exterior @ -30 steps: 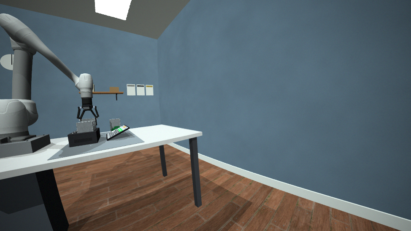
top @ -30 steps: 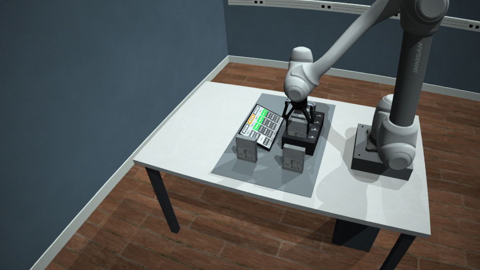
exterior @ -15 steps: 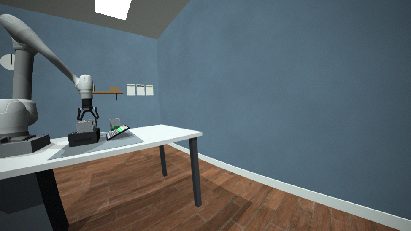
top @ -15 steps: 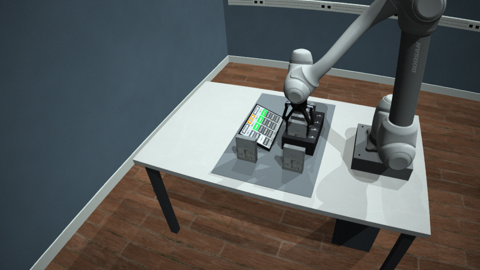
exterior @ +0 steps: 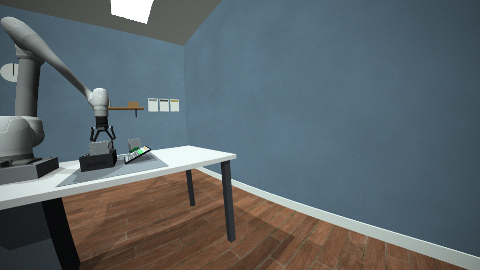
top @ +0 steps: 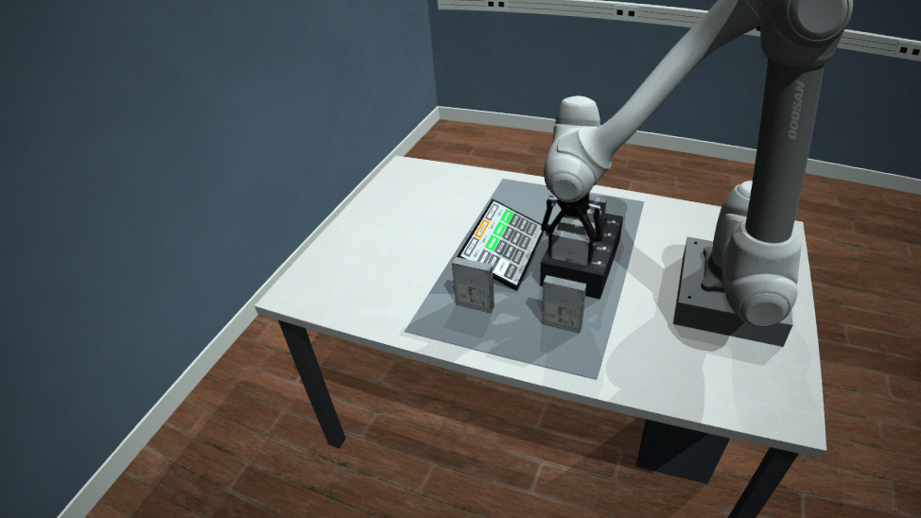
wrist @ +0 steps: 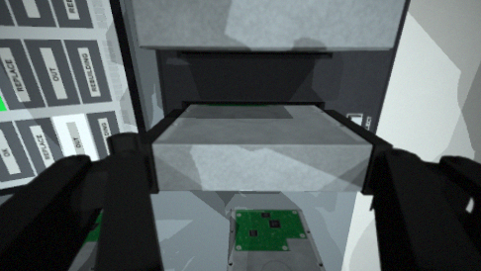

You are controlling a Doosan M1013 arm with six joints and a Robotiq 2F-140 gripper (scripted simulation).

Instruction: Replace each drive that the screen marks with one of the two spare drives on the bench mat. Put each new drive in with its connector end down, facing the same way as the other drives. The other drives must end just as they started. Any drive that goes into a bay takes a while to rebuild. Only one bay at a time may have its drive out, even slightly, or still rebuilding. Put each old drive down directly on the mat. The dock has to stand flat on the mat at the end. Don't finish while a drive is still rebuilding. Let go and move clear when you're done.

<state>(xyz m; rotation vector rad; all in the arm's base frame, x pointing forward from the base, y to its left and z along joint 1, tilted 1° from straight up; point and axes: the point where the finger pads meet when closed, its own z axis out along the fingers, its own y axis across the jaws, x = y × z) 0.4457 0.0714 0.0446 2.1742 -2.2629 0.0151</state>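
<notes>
Blue walls (top: 225, 129) (exterior: 302, 100) stand beyond the white worktop (top: 354, 225) (exterior: 201, 154) (wrist: 435, 49). Near its back edge in the top view, our fingers (top: 572, 234) (exterior: 103, 139) grip the hard drive (top: 569, 248) (exterior: 109, 141) (wrist: 267, 165) by its narrow sides, at the dock's (top: 566, 273) (exterior: 97, 163) (wrist: 238, 74) bay nearest the worktop's front edge. We judge this a spare going in. We should lower it straight, keep its faces parallel to the neighbouring drive, ease off if it binds, and let go only once seated. A sideways push could tip the dock or nudge that neighbour. Before touching another bay, we should wait until the screen (top: 498, 243) (exterior: 138, 155) (wrist: 56, 74) shows rebuilding over.

The held drive stands upright, its long axis near vertical. Its label face looks towards the front edge, its green board towards the back edge; the connector end, hidden below, presumably points down.
</notes>
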